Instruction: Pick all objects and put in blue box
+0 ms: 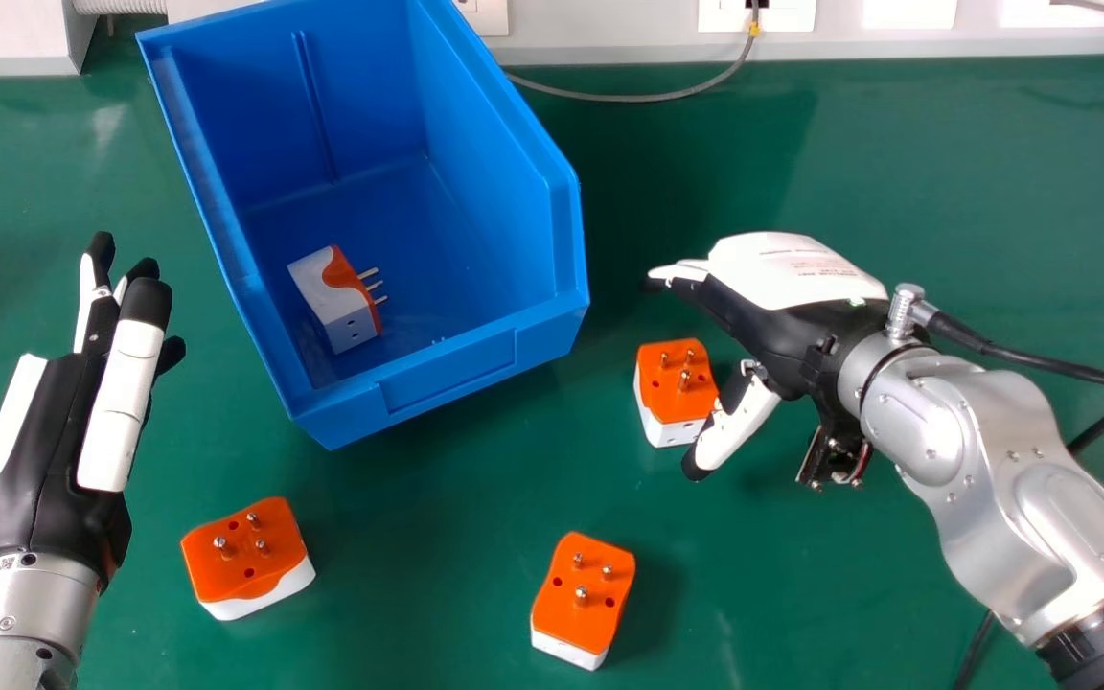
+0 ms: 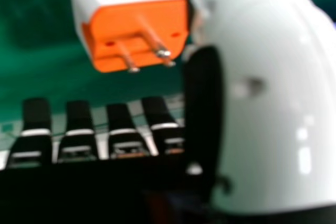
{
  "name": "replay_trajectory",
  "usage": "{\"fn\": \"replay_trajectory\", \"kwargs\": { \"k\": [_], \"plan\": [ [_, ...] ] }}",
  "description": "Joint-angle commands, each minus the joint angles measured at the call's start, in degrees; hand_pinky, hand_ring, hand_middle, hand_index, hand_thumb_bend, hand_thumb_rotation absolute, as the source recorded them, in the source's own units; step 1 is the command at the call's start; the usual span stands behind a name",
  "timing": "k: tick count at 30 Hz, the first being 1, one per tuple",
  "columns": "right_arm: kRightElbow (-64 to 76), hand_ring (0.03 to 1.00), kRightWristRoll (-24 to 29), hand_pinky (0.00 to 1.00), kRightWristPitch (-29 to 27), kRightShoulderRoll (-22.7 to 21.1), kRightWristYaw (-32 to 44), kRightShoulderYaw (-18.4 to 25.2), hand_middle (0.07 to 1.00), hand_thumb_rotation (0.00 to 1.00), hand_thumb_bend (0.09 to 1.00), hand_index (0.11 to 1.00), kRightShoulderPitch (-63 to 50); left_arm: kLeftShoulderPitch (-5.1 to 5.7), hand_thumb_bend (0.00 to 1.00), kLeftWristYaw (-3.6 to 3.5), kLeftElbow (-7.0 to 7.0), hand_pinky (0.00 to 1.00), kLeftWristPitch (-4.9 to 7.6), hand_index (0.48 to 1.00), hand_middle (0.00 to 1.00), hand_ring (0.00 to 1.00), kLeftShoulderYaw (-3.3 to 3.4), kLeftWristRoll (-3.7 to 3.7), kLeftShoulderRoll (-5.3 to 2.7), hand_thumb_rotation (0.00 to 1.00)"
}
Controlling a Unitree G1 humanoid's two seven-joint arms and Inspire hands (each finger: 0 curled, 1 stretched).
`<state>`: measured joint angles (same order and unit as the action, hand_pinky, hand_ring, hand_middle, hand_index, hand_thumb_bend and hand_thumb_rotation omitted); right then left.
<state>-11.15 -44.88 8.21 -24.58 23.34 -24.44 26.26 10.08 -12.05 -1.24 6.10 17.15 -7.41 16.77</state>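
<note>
Ok so, going by the head view, the big blue open-topped plastic box (image 1: 437,374) sits around 10 o'clock on the green table (image 1: 801,604), with one white-and-orange plug adapter (image 1: 336,297) lying on its side in there, toward the box's 7 o'clock, metal prongs aimed at 3. Three more blocky orange-topped, white-bottomed adapters are out on the table, prongs up: one at 8 o'clock (image 1: 247,556), one at 6 (image 1: 583,599), and one a bit off the middle toward 4 (image 1: 675,383), just beside the thumb (image 1: 739,426) of the silver-armed, black-and-white right hand (image 1: 782,292). That hand's over at 3 o'clock, fingers pretty much straight with little gaps between them, thumb spread well away, not clamped on anything. Can't tell if the thumb's actually touching that adapter tbh. Left hand (image 1: 54,431) is at 9 o'clock, fingers straight and pointing to 12, nothing in it.
</note>
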Motion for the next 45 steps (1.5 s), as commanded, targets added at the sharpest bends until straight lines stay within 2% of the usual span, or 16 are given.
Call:
{"fn": "replay_trajectory", "kwargs": {
  "k": [1, 3, 5, 13, 17, 21, 23, 25, 29, 31, 33, 39, 43, 45],
  "plan": [
    [1.01, 0.884, 0.14, 0.80, -0.30, -0.26, -0.55, 0.46, 0.920, 0.17, 0.661, 0.881, 1.60, -0.44, 0.83, 0.27, -0.54, 0.93, 0.57, 1.000, 0.99, 0.99, 0.49, -0.01, 0.50, 0.99],
    [0.99, 0.884, 0.19, 0.80, -0.34, -0.25, -0.60, 0.50, 0.920, 0.17, 0.660, 0.881, 1.61, -0.36, 0.82, 0.44, -0.72, 0.93, 0.55, 1.000, 0.99, 0.99, 0.36, 0.18, 0.37, 0.99],
    [0.83, 0.884, 0.20, 0.80, -0.24, -0.13, -0.73, 0.57, 0.920, 0.17, 0.660, 0.881, 1.77, -0.59, 0.82, 0.43, -0.30, 0.93, 0.77, 1.000, 0.99, 0.99, 0.28, 0.16, 0.31, 0.99],
    [-0.37, 0.883, 0.16, 0.80, -0.56, -0.28, -0.94, 0.57, 0.920, 0.16, 0.657, 0.879, 2.60, -0.88, 0.82, 0.18, -0.26, 0.93, 0.62, 1.000, 1.00, 0.99, 0.10, -0.42, -0.07, 0.99],
    [-1.87, 0.883, 0.05, 0.80, -0.71, -0.14, -0.99, 0.33, 0.919, 0.15, 0.656, 0.877, 3.64, -1.07, 0.82, 0.07, -0.33, 0.94, 0.68, 1.000, 1.00, 0.99, -0.23, -0.09, 0.05, 0.99],
    [-2.42, 0.883, -0.14, 0.81, -0.78, -0.17, -1.02, 0.08, 0.920, 0.14, 0.653, 0.876, 4.09, -1.55, 0.82, 0.00, 0.37, 0.95, 0.84, 1.000, 1.00, 1.00, -0.31, -0.08, 0.15, 0.99],
    [-2.15, 0.883, -0.38, 0.81, -0.62, -0.16, -1.31, 0.00, 0.920, 0.13, 0.652, 0.876, 3.71, -1.35, 0.82, 0.03, 0.43, 0.95, 1.18, 1.000, 1.00, 1.00, -0.60, 0.16, -0.02, 0.99],
    [-2.05, 0.884, -0.67, 0.81, -0.55, -0.01, -1.91, -0.17, 0.919, 0.13, 0.651, 0.875, 3.11, -0.84, 0.82, -0.16, 0.72, 0.95, 1.80, 1.000, 1.00, 1.00, -0.57, 0.29, 0.09, 0.99],
    [-2.98, 0.885, -1.07, 0.81, -0.37, 0.35, -2.79, -1.00, 0.915, 0.13, 0.653, 0.873, 2.61, 0.34, 0.82, -0.63, 1.56, 0.95, 3.13, 1.000, 1.00, 1.00, 0.16, 0.01, 0.45, 1.00],
    [-3.89, 0.886, -1.40, 0.81, -0.42, 0.60, -3.43, -1.64, 0.914, 0.12, 0.653, 0.872, 2.70, 1.18, 0.82, -0.80, 2.14, 0.95, 3.95, 1.000, 1.00, 1.00, 0.60, -0.43, 0.24, 0.99],
    [-4.53, 0.886, -1.40, 0.81, -0.66, 0.71, -3.88, -2.11, 0.913, 0.13, 0.655, 0.871, 2.88, 2.33, 0.84, -0.79, 1.71, 0.94, 4.18, 1.000, 1.00, 1.00, 0.95, -0.96, -0.14, 0.99],
    [-6.85, 0.884, -0.95, 0.81, -1.83, 0.74, -4.71, -2.87, 0.912, 0.14, 0.658, 0.869, 3.78, 5.85, 0.87, -0.71, -1.53, 0.94, 3.86, 1.000, 1.00, 1.00, 1.78, -2.76, -0.77, 0.99],
    [-9.00, 0.883, -0.93, 0.81, -2.21, 1.30, -4.85, -3.42, 0.914, 0.15, 0.659, 0.869, 4.33, 7.99, 0.89, -1.35, -3.78, 0.95, 3.62, 1.000, 1.00, 1.00, 2.82, -4.54, -0.84, 0.99],
    [-10.78, 0.883, -1.23, 0.81, -2.62, 1.66, -5.36, -3.93, 0.915, 0.15, 0.659, 0.869, 4.97, 8.74, 0.89, -1.30, -5.27, 0.95, 3.22, 1.000, 1.00, 1.00, 2.87, -5.11, -1.16, 0.99]
  ]
}}
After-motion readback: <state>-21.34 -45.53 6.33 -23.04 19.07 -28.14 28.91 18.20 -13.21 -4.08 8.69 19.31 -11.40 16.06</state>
